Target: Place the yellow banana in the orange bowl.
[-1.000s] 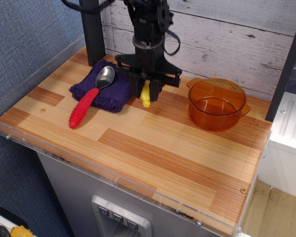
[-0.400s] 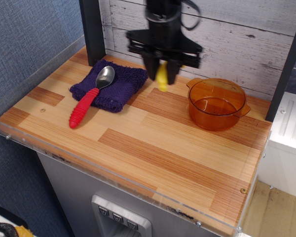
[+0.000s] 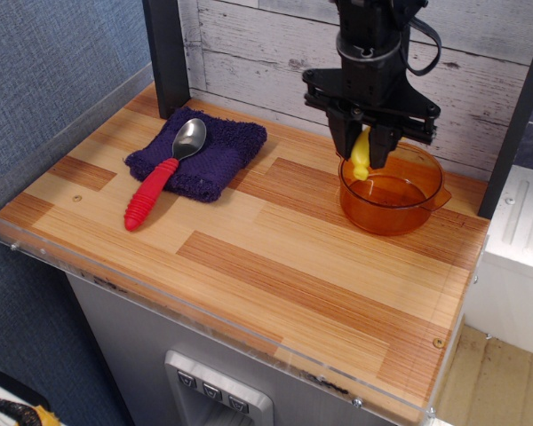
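The black robot gripper point(image 3: 366, 142) hangs in the air over the far right part of the wooden tabletop point(image 3: 275, 266), its two dark fingers point(image 3: 345, 135) pointing down and clamped on the small, curved, bright yellow plastic banana point(image 3: 361, 157), which hangs nearly upright between them with its lower tip showing below the fingertips. The banana is lifted clear of the table (it touches nothing but the gripper) and sits above the near-left rim of the round, translucent orange plastic bowl point(image 3: 393, 197), whose two small tab handles stick out at the rim. The bowl stands near the far right corner of the tabletop, close to the white plank wall behind it. Well apart, toward the far left corner, a dark purple knitted cloth point(image 3: 215, 161) lies flat, and a spoon with a ribbed red handle and a metal bowl point(image 3: 163, 177) rests diagonally across it, the handle's end reaching onto the bare wood toward the left edge.
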`<move>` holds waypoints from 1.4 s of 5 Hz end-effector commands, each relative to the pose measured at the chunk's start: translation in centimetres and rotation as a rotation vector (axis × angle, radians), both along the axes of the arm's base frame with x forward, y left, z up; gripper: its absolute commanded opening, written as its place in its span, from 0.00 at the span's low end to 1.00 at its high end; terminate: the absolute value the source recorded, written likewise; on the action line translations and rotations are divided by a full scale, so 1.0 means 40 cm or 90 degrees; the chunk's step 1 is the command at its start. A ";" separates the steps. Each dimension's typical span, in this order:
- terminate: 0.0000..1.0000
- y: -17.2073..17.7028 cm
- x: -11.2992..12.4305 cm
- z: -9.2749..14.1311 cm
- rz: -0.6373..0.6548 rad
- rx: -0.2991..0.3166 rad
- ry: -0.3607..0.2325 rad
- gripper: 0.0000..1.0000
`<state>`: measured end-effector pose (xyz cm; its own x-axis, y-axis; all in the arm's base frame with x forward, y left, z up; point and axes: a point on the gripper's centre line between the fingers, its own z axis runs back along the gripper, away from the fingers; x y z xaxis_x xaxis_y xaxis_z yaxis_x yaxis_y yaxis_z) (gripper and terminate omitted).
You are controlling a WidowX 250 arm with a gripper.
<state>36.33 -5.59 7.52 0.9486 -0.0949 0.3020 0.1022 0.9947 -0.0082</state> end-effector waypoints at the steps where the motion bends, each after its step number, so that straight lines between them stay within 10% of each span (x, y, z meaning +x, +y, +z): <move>1: 0.00 -0.059 0.032 -0.025 -0.022 -0.008 -0.033 0.00; 4: 0.00 -0.042 0.045 -0.042 -0.011 -0.005 -0.030 0.00; 5: 0.00 -0.039 0.044 -0.040 -0.022 0.005 -0.021 1.00; 7: 0.00 -0.040 0.046 -0.044 -0.012 0.005 -0.038 1.00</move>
<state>38.15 -7.28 4.50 0.9378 -0.1150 0.3275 0.1193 0.9928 0.0072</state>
